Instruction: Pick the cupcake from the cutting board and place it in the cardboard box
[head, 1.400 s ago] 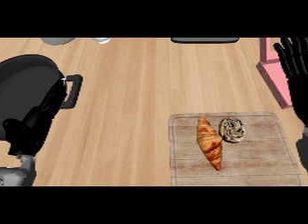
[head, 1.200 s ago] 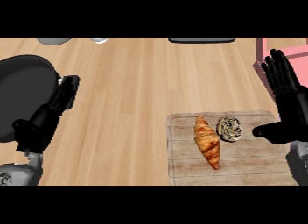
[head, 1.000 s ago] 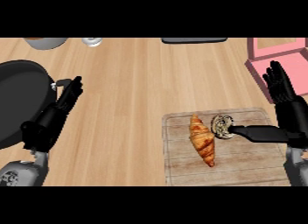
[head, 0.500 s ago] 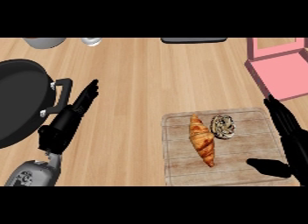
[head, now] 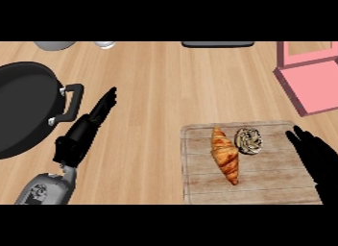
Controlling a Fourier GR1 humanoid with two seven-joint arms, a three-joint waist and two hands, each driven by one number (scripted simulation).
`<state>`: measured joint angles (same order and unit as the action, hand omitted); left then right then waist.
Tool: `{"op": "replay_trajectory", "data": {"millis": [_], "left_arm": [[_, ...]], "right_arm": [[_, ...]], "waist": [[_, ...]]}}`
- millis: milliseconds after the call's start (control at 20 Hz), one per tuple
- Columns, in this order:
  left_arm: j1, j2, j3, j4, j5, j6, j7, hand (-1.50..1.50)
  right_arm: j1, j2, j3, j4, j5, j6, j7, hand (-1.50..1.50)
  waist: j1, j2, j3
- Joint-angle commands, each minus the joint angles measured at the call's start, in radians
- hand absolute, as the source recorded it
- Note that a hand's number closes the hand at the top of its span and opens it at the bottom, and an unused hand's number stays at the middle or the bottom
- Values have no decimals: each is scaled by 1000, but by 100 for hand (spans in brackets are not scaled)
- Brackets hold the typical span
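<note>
Two hands open, cupcake (head: 249,141) on cutting board (head: 271,185).
Cupcake sits at board's upper middle, just right of croissant (head: 225,153), approx. touching it. Right hand (head: 320,161) lies over board's right edge, fingers straight, apart from cupcake, holding nothing. Left hand (head: 87,129) rests on worktop (head: 164,86) w/ fingers straight, beside black pan (head: 19,113) handle. Pink cardboard box (head: 315,79) stands open at upper right, close to board's upper right corner.

Kitchen: wooden counter (head: 164,81); black frying pan (head: 16,115); cutting board (head: 271,185) (croissant (head: 225,154) on it)
</note>
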<state>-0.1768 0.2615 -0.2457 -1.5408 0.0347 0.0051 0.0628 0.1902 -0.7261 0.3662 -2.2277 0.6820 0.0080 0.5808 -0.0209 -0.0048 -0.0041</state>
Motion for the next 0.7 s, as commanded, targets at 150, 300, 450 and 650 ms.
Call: {"op": "replay_trajectory", "data": {"millis": [150, 300, 450, 650], "left_arm": [[-73, -19, 8, 2, -15, -24, 44, 0], [-25, -68, -32, -12, -51, 6, 25, 0], [-77, -66, 19, 35, -52, -30, 30, 0], [-5, -40, 44, -16, -63, -63, 4, 0]], "right_arm": [[-134, 77, 38, -156, -136, 288, 343, -150], [-236, 199, 88, -73, -114, 301, 433, -150], [-284, 231, -11, -29, -166, 351, 400, -150], [-217, 296, 47, 53, -52, 293, 312, -150]], "waist": [[26, 6, 3], [32, 6, 3], [23, 6, 4], [21, 4, 4]]}}
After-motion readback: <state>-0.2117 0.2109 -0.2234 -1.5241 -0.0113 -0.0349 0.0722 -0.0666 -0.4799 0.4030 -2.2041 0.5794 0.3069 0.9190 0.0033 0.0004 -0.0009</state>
